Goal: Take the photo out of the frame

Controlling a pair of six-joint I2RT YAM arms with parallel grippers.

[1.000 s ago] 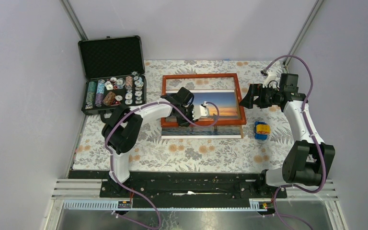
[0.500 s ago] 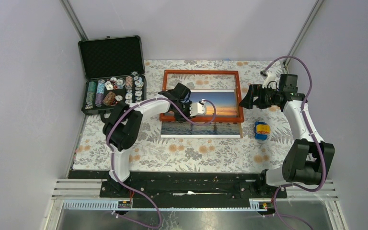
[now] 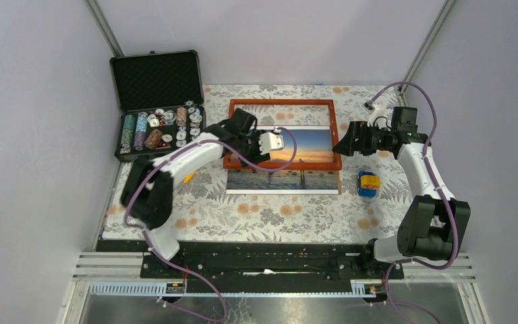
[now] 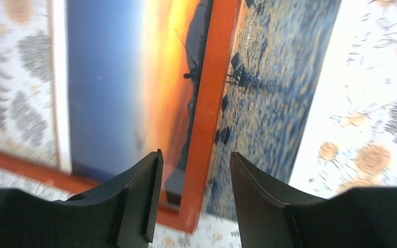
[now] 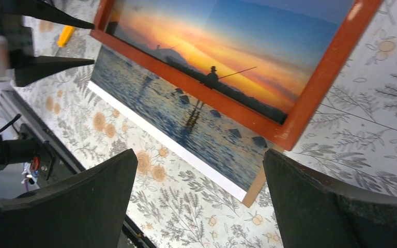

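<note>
Separation step, we judge: the frame [image 3: 280, 102] lies partly over the photo [image 3: 290, 181], left pincer [image 3: 273, 142] parted above its near rail, right pincer [image 3: 344, 143] wide; next, take the photo by its near edge.

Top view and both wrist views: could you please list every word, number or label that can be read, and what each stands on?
No text can be read in any view.
Chips in the case: marks on their faces, too small to read.
Blue and yellow block: any print is too small to tell.
Photo and frame: no lettering shows.
</note>
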